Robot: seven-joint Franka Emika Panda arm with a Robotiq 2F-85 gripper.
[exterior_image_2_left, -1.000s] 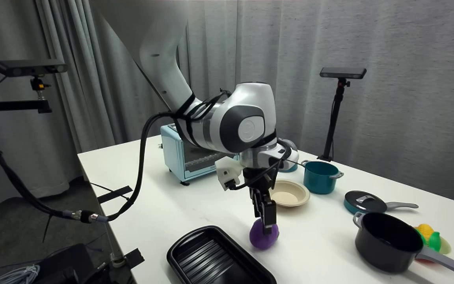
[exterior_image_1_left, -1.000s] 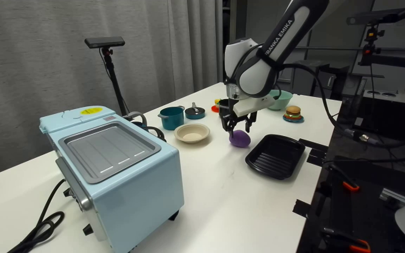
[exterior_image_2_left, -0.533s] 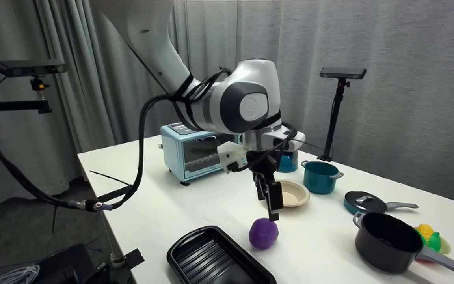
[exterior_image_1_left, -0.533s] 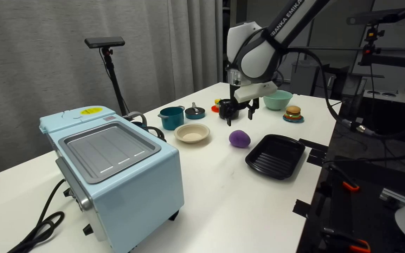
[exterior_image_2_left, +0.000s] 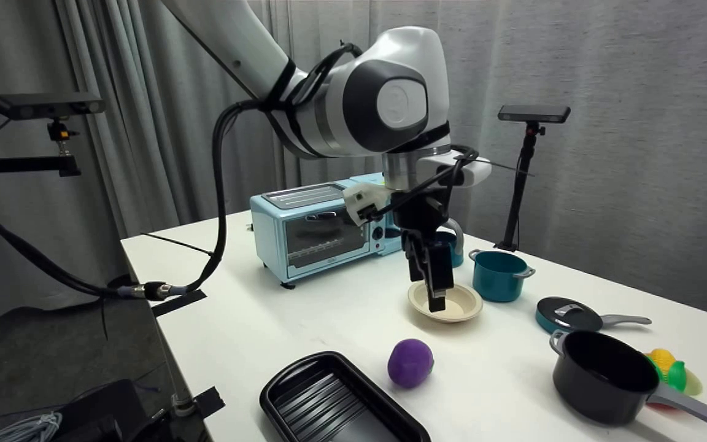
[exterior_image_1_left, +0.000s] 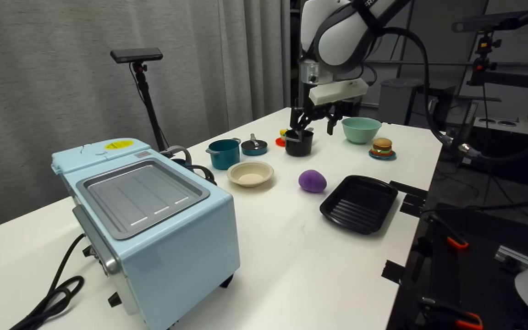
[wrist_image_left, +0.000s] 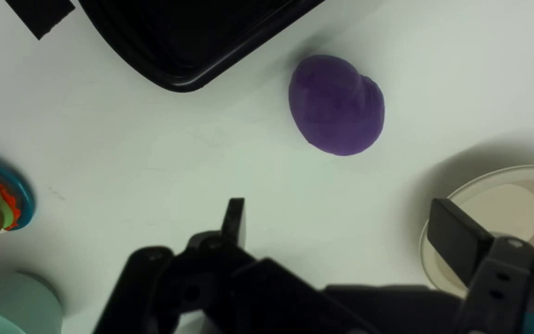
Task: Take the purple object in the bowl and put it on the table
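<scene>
The purple object (exterior_image_1_left: 312, 181) lies on the white table (exterior_image_1_left: 282, 266), between the cream bowl (exterior_image_1_left: 251, 179) and a black ridged tray. It shows whole in an exterior view (exterior_image_2_left: 410, 363) and near the top of the wrist view (wrist_image_left: 336, 106). The cream bowl is empty; it also shows in an exterior view (exterior_image_2_left: 464, 304) and at the right of the wrist view (wrist_image_left: 485, 183), partly behind a finger. My gripper (exterior_image_1_left: 315, 130) is raised well above the table, fingers wide apart with nothing between them. In the wrist view the gripper (wrist_image_left: 339, 204) stands apart from the purple object.
The black tray (exterior_image_1_left: 360, 204) lies beside the purple object. A teal pot (exterior_image_2_left: 501, 276), a lidded pan (exterior_image_2_left: 571, 316) and a black pot (exterior_image_2_left: 605, 377) stand along the table. A blue toaster oven (exterior_image_1_left: 154, 220), a green bowl (exterior_image_1_left: 361, 130) and a toy burger (exterior_image_1_left: 382, 147) are also there.
The gripper was down around the purple object one second ago. It has risen well above it with open fingers. The purple object has stayed on the table.
</scene>
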